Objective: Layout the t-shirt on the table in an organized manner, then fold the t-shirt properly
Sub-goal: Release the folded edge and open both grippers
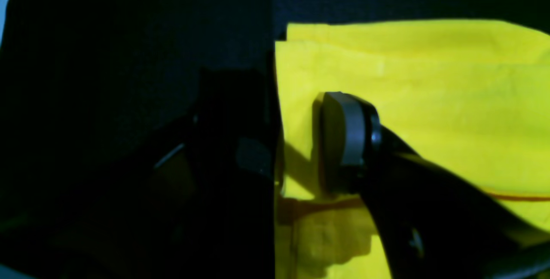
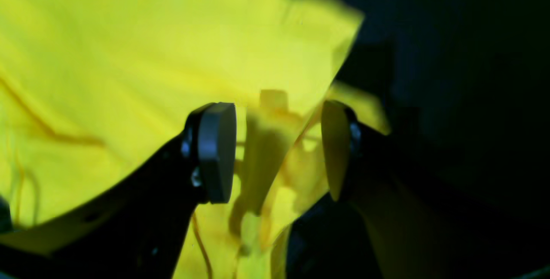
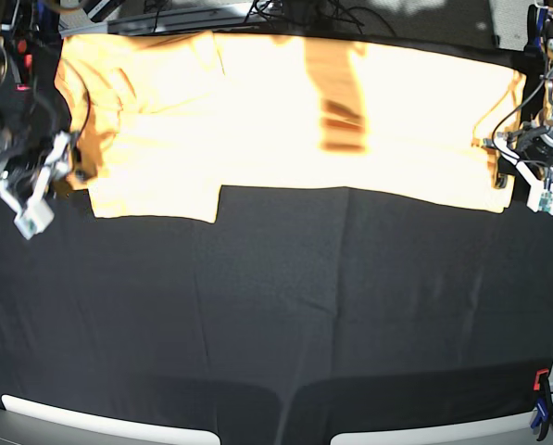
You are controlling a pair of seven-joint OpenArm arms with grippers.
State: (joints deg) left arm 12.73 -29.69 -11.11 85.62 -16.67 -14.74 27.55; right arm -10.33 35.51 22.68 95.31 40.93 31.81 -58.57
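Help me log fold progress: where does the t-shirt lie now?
In the base view the t-shirt stretches along the table's far edge, spanning between the left gripper and the right gripper.

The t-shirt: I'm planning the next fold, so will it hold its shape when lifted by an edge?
Probably not. The t-shirt lies flat in soft folded layers with wrinkles, so it would likely droop. It looks thin and light, and may drag on the cloth-covered table.

The t-shirt [image 3: 295,111] is a plain pale yellow-orange along the bench's far edge, vivid yellow in both wrist views, with thin dark orange lines at its creases and seams. The bench [image 3: 276,315] is matte black cloth, and a red-and-blue clamp [image 3: 541,413] sits at its near right corner.
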